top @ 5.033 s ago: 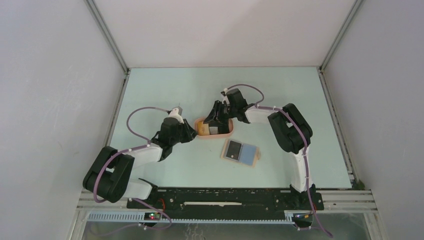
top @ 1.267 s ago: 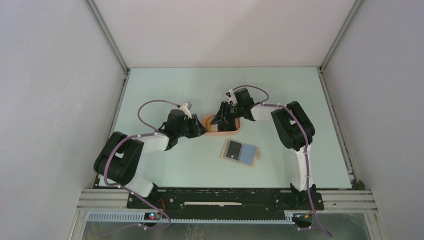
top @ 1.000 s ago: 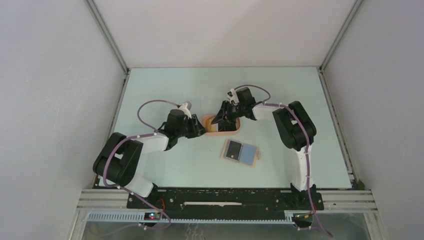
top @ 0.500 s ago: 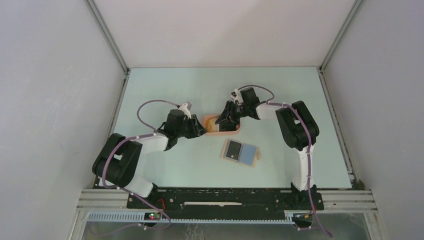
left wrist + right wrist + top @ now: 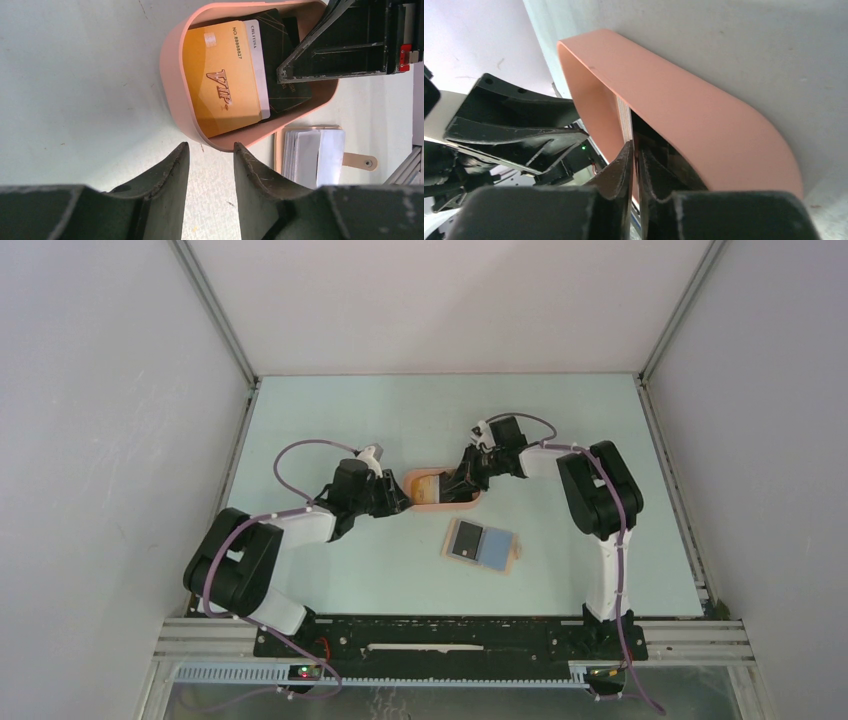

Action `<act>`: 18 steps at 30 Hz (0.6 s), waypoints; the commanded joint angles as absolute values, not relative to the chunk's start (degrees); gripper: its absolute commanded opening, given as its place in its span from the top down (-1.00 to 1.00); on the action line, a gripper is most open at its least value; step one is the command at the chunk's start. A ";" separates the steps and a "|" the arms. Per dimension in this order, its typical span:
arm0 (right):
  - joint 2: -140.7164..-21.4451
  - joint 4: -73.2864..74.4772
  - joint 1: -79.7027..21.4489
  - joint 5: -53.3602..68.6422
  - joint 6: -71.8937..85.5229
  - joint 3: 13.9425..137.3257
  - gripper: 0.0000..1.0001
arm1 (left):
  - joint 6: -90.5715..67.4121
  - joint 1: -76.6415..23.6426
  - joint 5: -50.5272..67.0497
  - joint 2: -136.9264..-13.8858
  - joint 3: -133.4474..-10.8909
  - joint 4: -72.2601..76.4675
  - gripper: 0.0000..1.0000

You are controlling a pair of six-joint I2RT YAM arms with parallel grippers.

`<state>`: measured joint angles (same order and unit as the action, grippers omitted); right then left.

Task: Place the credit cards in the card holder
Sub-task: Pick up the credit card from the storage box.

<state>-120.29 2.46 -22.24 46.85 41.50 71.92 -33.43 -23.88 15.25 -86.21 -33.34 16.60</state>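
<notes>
Shifted toward three o'clock, the right gripper [image 5: 462, 483] bares the yellow card [image 5: 430, 487] in the pink tray [image 5: 441, 506], with the card holder [image 5: 514, 552] open at five o'clock of it. From the left wrist, the left gripper [image 5: 210, 155] stands apart just short of the tray's rim; from the right wrist, the right gripper's jaws nearly meet inside the tray.

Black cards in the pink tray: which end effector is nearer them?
Right. The right end effector reaches into the tray at the black cards; the left end effector sits outside the rim, beyond the yellow card.
</notes>
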 commanded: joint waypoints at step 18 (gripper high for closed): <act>-103.13 19.64 -23.34 34.97 19.06 73.28 1.00 | -28.73 -23.48 11.53 -66.92 -37.07 5.98 -0.40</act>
